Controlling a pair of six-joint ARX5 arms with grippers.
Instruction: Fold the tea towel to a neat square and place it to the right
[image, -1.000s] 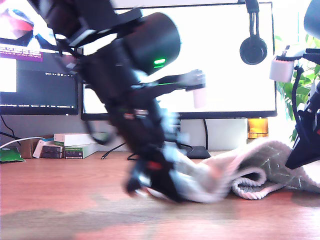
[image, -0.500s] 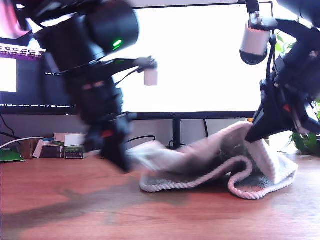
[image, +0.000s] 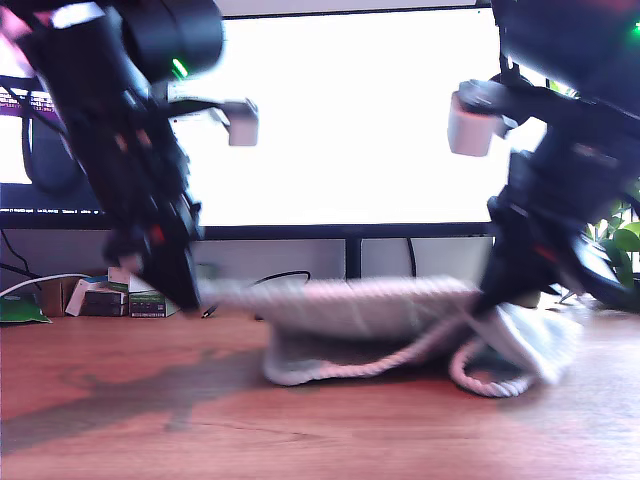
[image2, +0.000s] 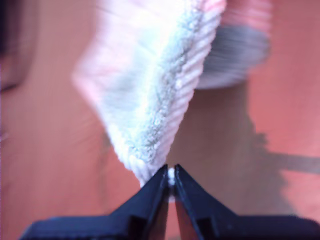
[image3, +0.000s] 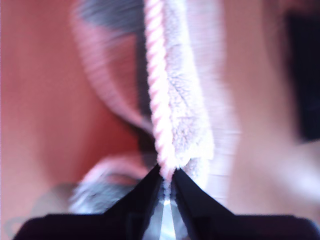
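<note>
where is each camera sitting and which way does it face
Exterior view: low at desk level, facing the monitor; shows both arms stretching the tea towel.
First wrist view: on my first gripper, looking along pinched jaws at towel over the desk.
Second wrist view: on my second gripper, jaws pinched on the corded hem.
All share the towel.

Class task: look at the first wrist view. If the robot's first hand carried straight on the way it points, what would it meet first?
My first hand already pinches the tea towel, so that comes first; beyond it lies the wooden desk, though depth is unclear.
</note>
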